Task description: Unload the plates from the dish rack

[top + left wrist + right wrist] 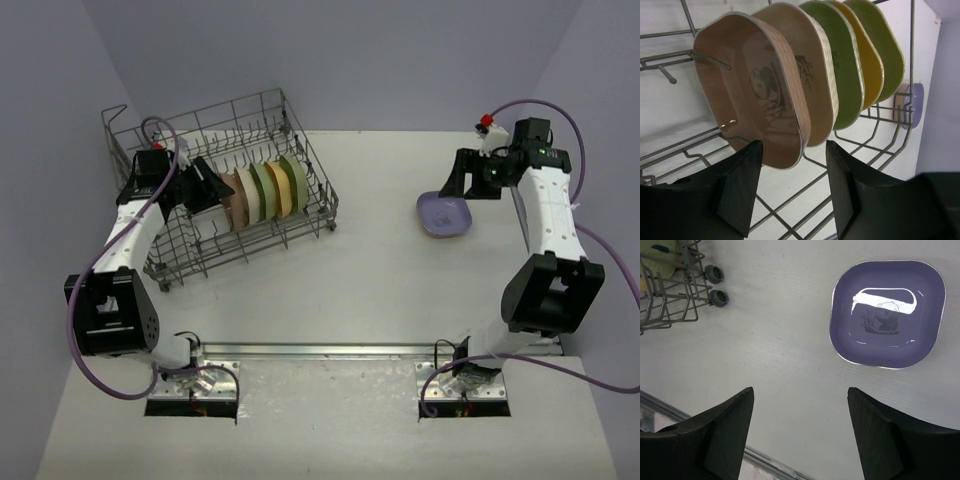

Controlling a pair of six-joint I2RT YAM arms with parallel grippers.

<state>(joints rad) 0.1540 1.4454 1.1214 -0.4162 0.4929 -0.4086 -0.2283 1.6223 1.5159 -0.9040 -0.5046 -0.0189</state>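
Glossy rounded-square plates (265, 192) stand in the wire dish rack (215, 107); left claw (794, 152) is half open and right claw (800, 396) gapes wide.

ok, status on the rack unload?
Left gripper open at nearest tan plate; right gripper open, empty. Lavender plate out on table; five plates upright in dish rack. Nothing in the way.

dish rack (215, 118): grey wire, far left | five plates (265, 192): upright between tines | lavender plate (446, 213): lying flat, well apart, right
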